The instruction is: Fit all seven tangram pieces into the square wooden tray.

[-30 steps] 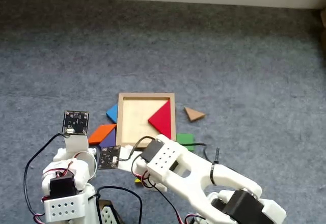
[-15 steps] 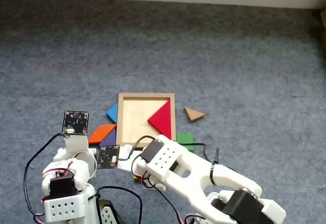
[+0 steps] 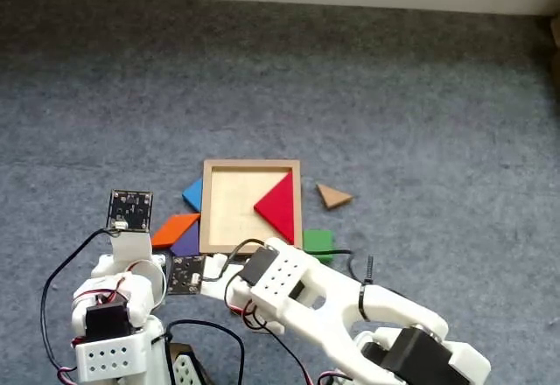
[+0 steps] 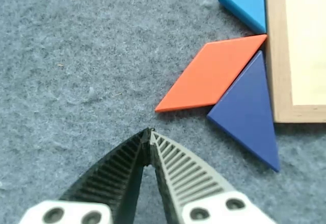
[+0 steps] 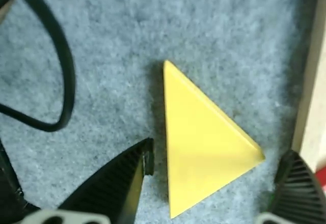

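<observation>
My right gripper (image 5: 218, 163) stood wide open, gripping nothing, its jaws on either side of the yellow triangle (image 5: 201, 168) on the carpet. My left gripper (image 4: 149, 138) was closed on nothing, near the orange parallelogram (image 4: 211, 74). In the high view, the wooden tray (image 3: 206, 206) sat just below centre, with the red triangle (image 3: 278, 206) in its right half.

Looks down on a square wooden tray (image 3: 251, 164), with a red triangle (image 3: 278, 203) inside against the right wall. Just beside its left edge — blue piece (image 3: 192, 194), orange parallelogram (image 3: 175, 227), dark blue triangle (image 3: 186, 241); on the right, green square (image 3: 318, 240) and tan triangle (image 3: 333, 195).
</observation>
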Motion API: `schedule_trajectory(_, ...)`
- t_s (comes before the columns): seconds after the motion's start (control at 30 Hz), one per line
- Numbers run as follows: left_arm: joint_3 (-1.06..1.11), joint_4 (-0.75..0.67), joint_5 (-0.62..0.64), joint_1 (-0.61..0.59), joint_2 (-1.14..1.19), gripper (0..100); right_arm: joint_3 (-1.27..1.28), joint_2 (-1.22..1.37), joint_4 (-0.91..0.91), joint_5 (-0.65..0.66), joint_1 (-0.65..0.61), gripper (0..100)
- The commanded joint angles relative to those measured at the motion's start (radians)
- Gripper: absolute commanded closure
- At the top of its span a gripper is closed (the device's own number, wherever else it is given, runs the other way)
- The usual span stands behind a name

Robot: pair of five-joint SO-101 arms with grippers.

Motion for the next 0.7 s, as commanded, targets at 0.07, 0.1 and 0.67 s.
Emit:
schedule_trajectory(0.07,0.021,0.005,-0.009,-0.008,-0.047,99,-0.004,-0.005,0.002,-0.011,-0.010,63.8)
schedule_trajectory(0.1,0.021,0.005,-0.009,-0.008,-0.047,99,-0.004,-0.005,0.001,-0.011,-0.010,63.8)
schedule_trajectory(0.67,0.021,0.005,-0.009,-0.008,-0.047,99,0.044,-0.005,-0.001,-0.009,-0.010,75.2)
